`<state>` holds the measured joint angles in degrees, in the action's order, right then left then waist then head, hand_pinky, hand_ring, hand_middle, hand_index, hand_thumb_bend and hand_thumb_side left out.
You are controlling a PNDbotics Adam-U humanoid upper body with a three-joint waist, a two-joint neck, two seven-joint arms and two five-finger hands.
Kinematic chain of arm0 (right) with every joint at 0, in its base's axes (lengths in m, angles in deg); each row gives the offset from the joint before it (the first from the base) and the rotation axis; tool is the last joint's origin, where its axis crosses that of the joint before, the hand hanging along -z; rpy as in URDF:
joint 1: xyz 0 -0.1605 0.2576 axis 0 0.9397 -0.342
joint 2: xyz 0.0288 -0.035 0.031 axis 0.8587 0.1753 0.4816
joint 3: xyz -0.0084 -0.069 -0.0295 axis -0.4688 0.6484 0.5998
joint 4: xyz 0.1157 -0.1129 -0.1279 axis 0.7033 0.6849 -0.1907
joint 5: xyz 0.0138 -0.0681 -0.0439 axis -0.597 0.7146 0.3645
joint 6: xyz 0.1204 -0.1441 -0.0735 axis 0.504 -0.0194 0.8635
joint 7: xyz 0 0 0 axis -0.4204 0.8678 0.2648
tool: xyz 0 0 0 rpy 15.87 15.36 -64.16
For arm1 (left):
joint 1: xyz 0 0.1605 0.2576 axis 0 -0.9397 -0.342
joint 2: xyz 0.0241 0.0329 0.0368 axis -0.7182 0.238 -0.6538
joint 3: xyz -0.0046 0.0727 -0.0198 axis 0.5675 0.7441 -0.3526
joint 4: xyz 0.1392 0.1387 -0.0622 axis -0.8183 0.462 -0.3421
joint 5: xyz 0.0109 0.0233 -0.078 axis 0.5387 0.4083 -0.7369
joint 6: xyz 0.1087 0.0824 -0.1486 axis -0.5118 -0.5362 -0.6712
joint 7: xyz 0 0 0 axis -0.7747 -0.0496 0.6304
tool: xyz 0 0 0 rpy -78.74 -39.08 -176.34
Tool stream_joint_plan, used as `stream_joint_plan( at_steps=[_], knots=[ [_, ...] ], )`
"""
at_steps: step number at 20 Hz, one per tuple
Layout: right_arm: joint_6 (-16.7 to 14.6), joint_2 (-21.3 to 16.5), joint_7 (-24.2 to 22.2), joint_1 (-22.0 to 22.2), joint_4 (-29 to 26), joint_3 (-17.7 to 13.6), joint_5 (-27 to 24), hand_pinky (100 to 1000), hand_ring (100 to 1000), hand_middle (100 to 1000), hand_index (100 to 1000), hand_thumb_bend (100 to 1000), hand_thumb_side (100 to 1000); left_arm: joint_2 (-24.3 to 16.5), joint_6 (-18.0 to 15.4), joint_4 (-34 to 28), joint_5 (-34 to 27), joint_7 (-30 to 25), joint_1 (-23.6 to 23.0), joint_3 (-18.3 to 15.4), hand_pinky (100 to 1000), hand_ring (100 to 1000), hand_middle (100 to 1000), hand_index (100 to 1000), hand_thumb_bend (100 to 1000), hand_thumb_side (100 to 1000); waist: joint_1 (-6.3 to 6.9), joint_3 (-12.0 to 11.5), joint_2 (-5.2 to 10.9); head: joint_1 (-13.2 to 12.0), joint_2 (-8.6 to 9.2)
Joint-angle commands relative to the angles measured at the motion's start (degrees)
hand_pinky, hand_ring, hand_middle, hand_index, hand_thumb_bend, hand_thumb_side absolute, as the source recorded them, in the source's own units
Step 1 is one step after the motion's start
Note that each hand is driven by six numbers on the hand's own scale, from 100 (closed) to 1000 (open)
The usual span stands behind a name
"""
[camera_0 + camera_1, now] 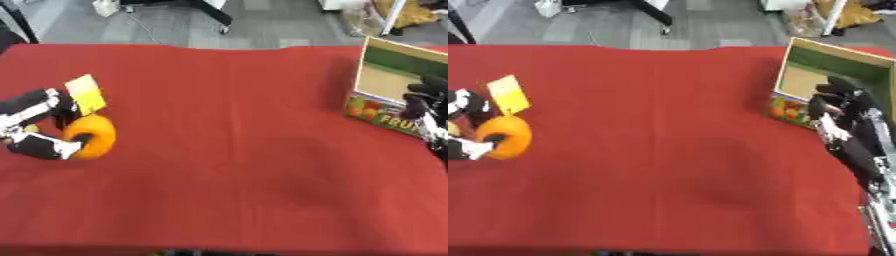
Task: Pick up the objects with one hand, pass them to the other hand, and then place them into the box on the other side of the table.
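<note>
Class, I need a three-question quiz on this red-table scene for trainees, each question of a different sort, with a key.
1. True or false: the left robot hand holds the orange ring-shaped object.
2. Which side of the table is the fruit box on? A) robot's left B) robot's right
3. Fill in: beside the orange object lies a ____ block.

Key: 1 true; 2 B; 3 yellow. The right robot hand is by the box, holding nothing.

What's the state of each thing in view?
orange round object: above the red cloth, held by the left robot hand
left robot hand: shut on it
yellow block: beside that hand
fruit box: open
right robot hand: at the box, grip unclear
</note>
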<state>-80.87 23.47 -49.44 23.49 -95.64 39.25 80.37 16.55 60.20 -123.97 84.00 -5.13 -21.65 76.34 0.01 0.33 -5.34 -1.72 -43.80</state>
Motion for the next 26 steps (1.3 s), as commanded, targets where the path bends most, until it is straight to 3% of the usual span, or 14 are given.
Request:
stream_joint_plan(
  at_steps=[1, 6, 13, 20, 26],
  knots=[
    [-0.5, -3.6, -0.8, -2.4, -2.8, 1.6, 2.5, 697, 809, 766, 885, 310, 465, 3.1, 1.3, -1.9, -2.9, 2.9, 2.2, 0.6, 500, 525, 445, 503, 177, 147, -0.31, -0.1, 1.63, 0.2, -0.32],
    [-3.4, -7.3, -2.1, -7.6, -3.1, 4.8, 6.9, 681, 774, 741, 897, 307, 462, 10.3, 2.2, -0.1, -7.3, 7.3, 4.3, 3.5, 499, 527, 446, 501, 181, 149, -0.37, -0.2, 1.94, 0.3, -0.32],
    [-6.4, -9.2, -7.4, -14.5, -3.1, 10.5, 12.9, 601, 681, 639, 908, 314, 452, 17.3, -0.5, 4.0, -13.4, 10.8, 7.1, 8.1, 509, 532, 447, 501, 179, 151, -0.52, -0.5, 2.11, -0.1, -0.32],
    [-6.6, -8.1, -12.0, -17.3, -3.1, 14.5, 18.8, 482, 574, 516, 931, 357, 442, 19.1, -3.3, 6.0, -19.2, 7.6, 9.8, 11.6, 524, 541, 456, 510, 174, 165, -0.69, -0.2, 1.77, -0.6, -0.32],
    [-6.3, -7.1, -13.7, -19.0, -3.1, 17.1, 23.5, 368, 482, 408, 944, 419, 431, 18.8, -3.2, 6.9, -24.5, 4.2, 11.9, 14.3, 529, 542, 458, 512, 174, 165, -0.75, 0.2, 1.52, -0.8, -0.32]
  ],
)
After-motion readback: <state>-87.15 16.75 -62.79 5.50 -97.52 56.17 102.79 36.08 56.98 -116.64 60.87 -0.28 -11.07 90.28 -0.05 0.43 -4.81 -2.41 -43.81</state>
